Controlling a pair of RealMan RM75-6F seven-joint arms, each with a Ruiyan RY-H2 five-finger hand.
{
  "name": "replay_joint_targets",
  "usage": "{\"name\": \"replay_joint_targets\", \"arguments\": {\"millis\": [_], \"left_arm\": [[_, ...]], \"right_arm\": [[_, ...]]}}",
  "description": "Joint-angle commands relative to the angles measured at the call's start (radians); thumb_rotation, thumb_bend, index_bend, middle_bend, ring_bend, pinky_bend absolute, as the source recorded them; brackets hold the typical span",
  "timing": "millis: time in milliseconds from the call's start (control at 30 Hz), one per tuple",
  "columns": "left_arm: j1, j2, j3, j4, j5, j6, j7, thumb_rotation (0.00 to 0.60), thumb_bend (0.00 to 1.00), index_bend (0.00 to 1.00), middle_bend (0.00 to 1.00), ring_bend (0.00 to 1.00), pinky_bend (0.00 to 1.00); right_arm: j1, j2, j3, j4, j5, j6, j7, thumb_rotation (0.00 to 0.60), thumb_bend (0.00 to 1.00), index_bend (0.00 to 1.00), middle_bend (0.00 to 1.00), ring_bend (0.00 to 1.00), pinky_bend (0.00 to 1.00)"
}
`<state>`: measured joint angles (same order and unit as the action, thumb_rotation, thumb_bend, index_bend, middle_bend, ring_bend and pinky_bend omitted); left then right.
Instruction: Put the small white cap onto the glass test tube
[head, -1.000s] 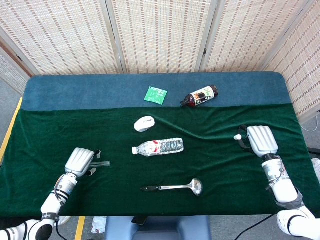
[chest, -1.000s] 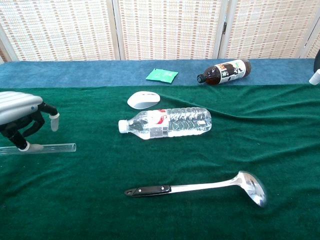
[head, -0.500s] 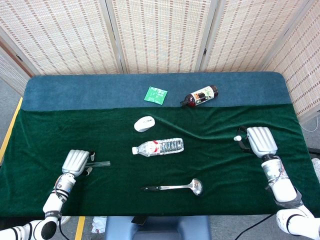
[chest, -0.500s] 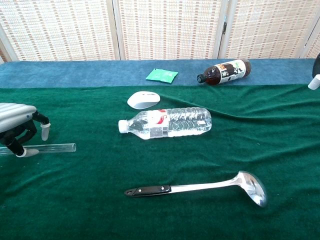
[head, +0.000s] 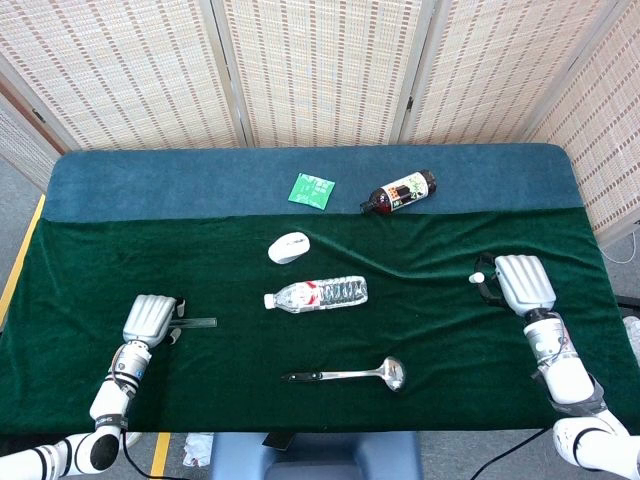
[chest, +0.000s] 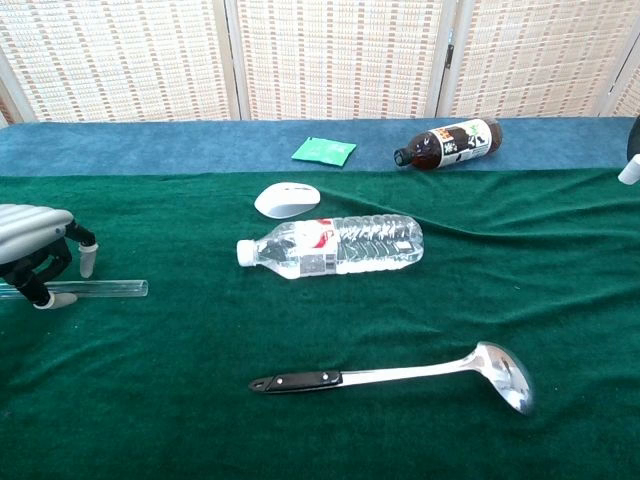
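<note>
Left robot hand (chest: 30, 240) over glass test tube (chest: 110, 289), bottle labels unreadable

the glass test tube (chest: 100, 289) is lying flat at the left of the table (head: 470, 370), its left end under the left hand (head: 148, 320). the water bottle (head: 316, 294) is lying on its side mid-table, with the mouse (head: 289, 246) just behind it and the ladle (chest: 400, 374) in front of it. the packet (head: 312, 189) and the dark bottle (head: 399, 192) are lying side by side at the back. the right hand (head: 522, 281) is sitting at the right edge, the small white cap (head: 477, 276) at its fingers.
</note>
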<state>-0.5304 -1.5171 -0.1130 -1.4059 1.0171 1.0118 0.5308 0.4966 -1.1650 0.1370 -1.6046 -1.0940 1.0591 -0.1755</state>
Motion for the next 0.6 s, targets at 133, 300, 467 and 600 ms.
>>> {"name": "replay_joint_targets", "arguments": {"millis": [133,300,467,600], "left_arm": [[-0.008,0.002,0.007,-0.012,-0.030,-0.009,0.024,0.600,0.34,0.52,0.85,0.87,0.82],[-0.010,0.007,0.013,-0.021,-0.043,-0.007,0.029,0.600,0.38,0.53,0.85,0.87,0.82],[-0.009,0.009,0.016,-0.023,-0.041,0.004,0.023,0.600,0.40,0.55,0.85,0.87,0.82],[-0.003,0.013,0.012,-0.026,-0.021,0.019,-0.017,0.600,0.43,0.60,0.87,0.88,0.84]], "right_arm": [[-0.003,-0.001,0.001,0.003,0.002,-0.005,0.002,0.600,0.55,0.68,1.00,1.00,1.00],[-0.005,-0.003,0.002,0.006,0.003,-0.011,0.002,0.600,0.56,0.69,1.00,1.00,1.00],[-0.006,-0.007,0.002,0.010,0.006,-0.019,0.000,0.600,0.56,0.69,1.00,1.00,1.00],[-0.008,-0.006,0.004,0.007,0.001,-0.018,0.003,0.600,0.56,0.69,1.00,1.00,1.00]]}}
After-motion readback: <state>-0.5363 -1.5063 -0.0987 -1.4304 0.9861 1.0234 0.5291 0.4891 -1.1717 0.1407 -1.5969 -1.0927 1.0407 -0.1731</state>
